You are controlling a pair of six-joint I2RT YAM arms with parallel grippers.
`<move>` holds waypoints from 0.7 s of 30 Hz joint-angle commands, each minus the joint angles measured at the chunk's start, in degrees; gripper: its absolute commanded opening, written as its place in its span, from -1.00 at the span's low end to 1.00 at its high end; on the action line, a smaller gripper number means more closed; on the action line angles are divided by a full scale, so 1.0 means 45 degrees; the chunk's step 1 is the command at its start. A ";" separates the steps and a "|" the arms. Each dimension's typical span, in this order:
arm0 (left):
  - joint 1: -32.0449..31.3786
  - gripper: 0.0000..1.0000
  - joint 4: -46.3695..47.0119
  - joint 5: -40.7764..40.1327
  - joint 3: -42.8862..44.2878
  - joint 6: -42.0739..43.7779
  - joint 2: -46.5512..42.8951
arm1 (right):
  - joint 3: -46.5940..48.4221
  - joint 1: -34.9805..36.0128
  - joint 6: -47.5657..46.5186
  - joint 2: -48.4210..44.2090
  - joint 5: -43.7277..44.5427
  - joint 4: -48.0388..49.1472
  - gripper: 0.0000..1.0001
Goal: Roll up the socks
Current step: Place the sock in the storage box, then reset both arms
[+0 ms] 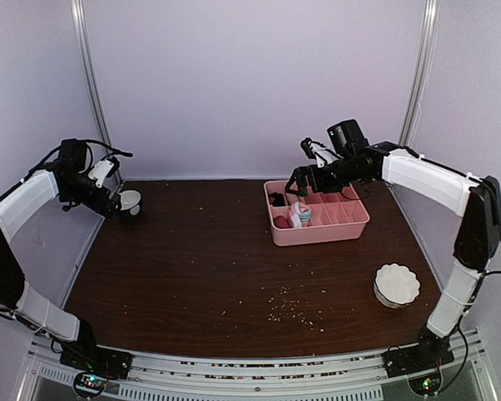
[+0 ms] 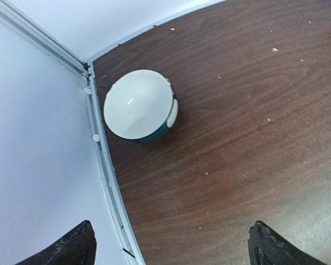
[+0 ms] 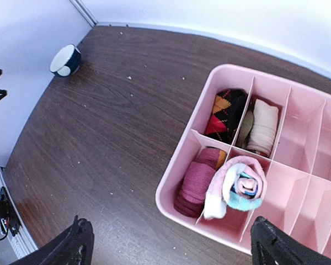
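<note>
1 tray [image 3: 168,182] w/ 4 sock rolls [image 3: 240,187], 2 bowls [image 1: 397,284]; left gripper [image 2: 176,245] + right gripper [image 3: 175,245] both wide open, empty.

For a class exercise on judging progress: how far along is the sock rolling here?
Done: the pink-and-mint roll, maroon roll, argyle roll and cream roll sit in the pink tray's compartments. In hand: nothing; both the right hand and left hand are open. Left: no loose socks show on the table, so probably little.
</note>
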 commanded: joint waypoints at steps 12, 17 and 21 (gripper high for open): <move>0.0587 0.96 1.5423 0.1717 -0.8292 -0.2863 -0.0589 | -1.2786 -0.0968 -0.1344 -0.9548 1.0362 1.0870 0.99; 0.0587 0.96 2.1800 0.1005 -1.1602 -0.3290 0.0016 | -1.5737 -0.1155 -0.2560 -0.9410 1.3486 1.5269 0.99; 0.0595 0.96 2.2431 0.0783 -1.2006 -0.3413 0.0242 | -1.6604 -0.2028 -0.3177 -0.8207 1.3247 1.7672 0.99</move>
